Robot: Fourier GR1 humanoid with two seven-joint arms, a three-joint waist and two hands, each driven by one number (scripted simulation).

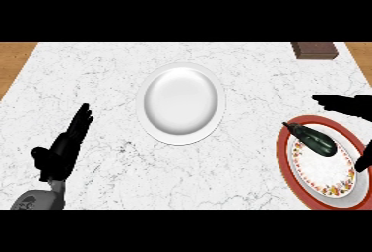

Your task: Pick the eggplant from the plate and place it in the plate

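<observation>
In the head view, the eggplant (314, 139) lies on the far part of the red-rimmed plate (289, 170) at the right, with the white plate (181, 101) at the marble counter's (87, 74) centre. The right hand (350, 105) hovers just beyond the eggplant with fingers straight and holding nothing. The left hand (64, 146) rests at the near left, fingers straight.

Eggplant (314, 139) on right plate (291, 167) — other plate (181, 103) centre, well apart.

Around the white plate (181, 102) the tabletop (87, 69) lies bare on every side, with an open lane between it and the red-rimmed plate (291, 170) to its right. A brown block (314, 49) stands at the far right. The right hand (349, 104) hangs beside the eggplant (314, 139); the left hand (64, 145) rests well left of the white plate.
</observation>
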